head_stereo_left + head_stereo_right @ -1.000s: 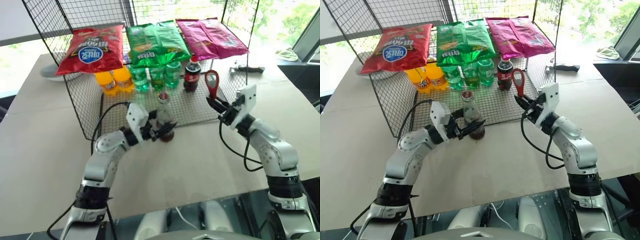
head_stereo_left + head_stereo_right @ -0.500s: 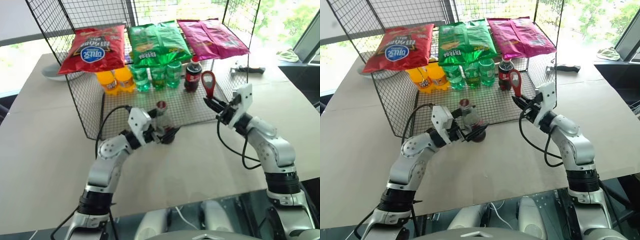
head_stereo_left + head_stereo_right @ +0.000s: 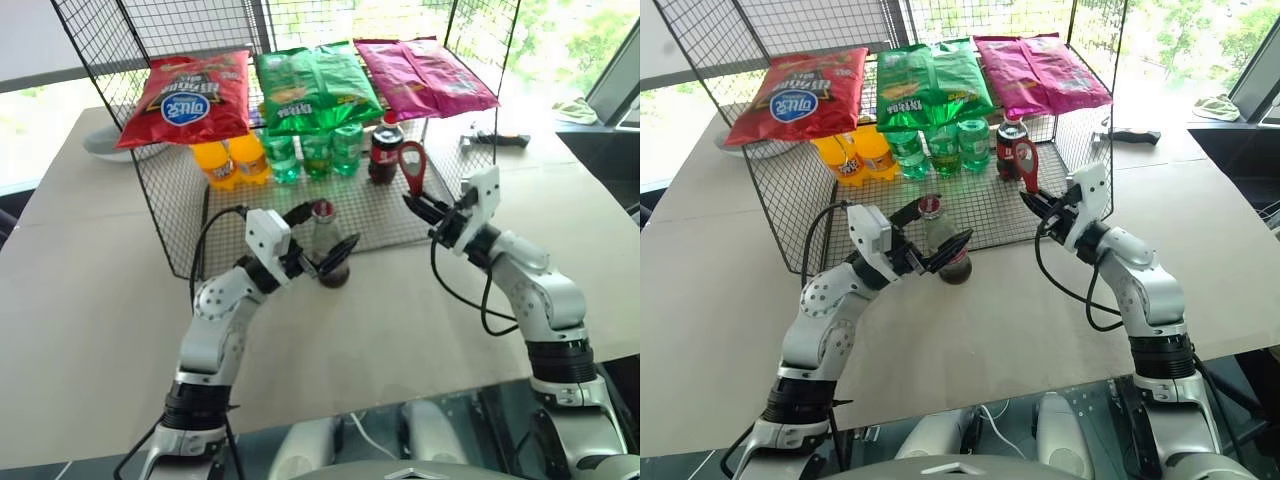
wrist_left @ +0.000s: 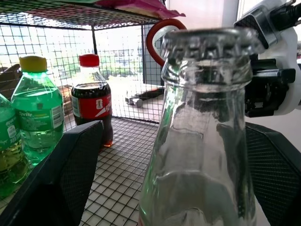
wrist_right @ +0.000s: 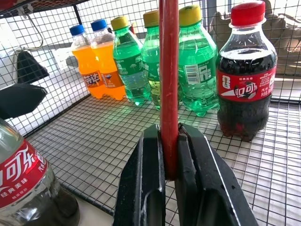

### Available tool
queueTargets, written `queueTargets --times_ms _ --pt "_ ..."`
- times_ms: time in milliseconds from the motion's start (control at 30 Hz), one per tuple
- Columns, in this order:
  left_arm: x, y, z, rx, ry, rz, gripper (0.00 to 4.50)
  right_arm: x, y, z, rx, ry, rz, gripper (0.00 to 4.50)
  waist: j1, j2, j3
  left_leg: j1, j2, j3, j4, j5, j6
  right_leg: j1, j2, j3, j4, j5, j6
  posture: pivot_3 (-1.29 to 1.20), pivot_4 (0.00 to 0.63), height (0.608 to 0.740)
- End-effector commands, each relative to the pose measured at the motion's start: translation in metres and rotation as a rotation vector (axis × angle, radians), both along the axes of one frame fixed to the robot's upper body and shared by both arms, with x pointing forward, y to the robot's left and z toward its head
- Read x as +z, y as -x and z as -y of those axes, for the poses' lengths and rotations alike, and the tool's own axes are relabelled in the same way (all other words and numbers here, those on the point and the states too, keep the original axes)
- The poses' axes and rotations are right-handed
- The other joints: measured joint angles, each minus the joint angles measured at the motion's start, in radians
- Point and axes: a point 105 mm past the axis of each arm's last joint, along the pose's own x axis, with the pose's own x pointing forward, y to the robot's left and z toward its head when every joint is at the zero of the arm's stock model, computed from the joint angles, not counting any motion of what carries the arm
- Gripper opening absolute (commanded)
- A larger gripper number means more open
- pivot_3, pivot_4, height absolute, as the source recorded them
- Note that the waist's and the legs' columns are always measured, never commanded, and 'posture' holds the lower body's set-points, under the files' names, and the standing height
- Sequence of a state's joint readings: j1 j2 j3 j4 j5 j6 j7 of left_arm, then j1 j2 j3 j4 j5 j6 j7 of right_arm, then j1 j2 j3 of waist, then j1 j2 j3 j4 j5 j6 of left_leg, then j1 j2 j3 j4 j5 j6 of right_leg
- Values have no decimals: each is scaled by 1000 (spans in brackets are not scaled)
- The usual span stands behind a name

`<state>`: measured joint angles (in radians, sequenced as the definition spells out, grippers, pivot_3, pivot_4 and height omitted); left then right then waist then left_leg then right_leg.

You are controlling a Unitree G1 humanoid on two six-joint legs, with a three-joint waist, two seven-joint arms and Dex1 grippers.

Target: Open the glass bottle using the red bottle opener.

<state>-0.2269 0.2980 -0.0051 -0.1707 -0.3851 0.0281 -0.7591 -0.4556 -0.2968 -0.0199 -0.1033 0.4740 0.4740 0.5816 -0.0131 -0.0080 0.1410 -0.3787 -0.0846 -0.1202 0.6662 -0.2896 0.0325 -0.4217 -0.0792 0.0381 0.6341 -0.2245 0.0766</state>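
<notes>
You are working at a beige bench carrying a black wire-mesh rack with snack bags lying on top and green plastic bottles, orange ones and a fat plastic cola bottle standing on its floor.

The left gripper is hovering with jaws spread wide on either side of the small clear glass cola bottle; neither finger appears to be touching the glass. That bottle is standing upright at the rack's front edge, its metal crown cap on.

The right gripper is pinching the handle of the flat red ring-headed bottle opener, jaws closed on it, head pointing up, well apart from the cap.

Progress: opener is in hand; steadying the bottle, hooking the cap and prying are all remaining.
</notes>
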Motion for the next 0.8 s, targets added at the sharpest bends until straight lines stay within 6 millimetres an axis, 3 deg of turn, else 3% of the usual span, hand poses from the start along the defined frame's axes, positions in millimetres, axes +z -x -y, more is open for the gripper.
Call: queueTargets --times_ms 33,500,600,733,800 --pt "15 12 5 -58 21 60 4479 14 1 -2 14 -7 61 0 0 0 0 0 0 0 0 0 0 0 0 0 0 0 0 0 150 740" --pt "12 11 4 -67 16 51 4479 14 -2 -4 17 -2 71 0 0 0 0 0 0 0 0 0 0 0 0 0 0 0 0 0 150 740" --pt "8 12 4 -69 3 43 3739 14 -1 -7 26 17 82 0 0 0 0 0 0 0 0 0 0 0 0 0 0 0 0 0 150 740" --pt "4 10 0 -51 -16 33 2015 14 4 -18 50 60 112 0 0 0 -1 0 0 0 0 0 0 0 0 0 0 0 0 0 150 740" --pt "2 9 -3 -33 -32 31 2015 13 11 -29 77 143 181 0 0 1 -1 0 0 0 0 0 0 0 0 0 1 0 0 0 150 740"
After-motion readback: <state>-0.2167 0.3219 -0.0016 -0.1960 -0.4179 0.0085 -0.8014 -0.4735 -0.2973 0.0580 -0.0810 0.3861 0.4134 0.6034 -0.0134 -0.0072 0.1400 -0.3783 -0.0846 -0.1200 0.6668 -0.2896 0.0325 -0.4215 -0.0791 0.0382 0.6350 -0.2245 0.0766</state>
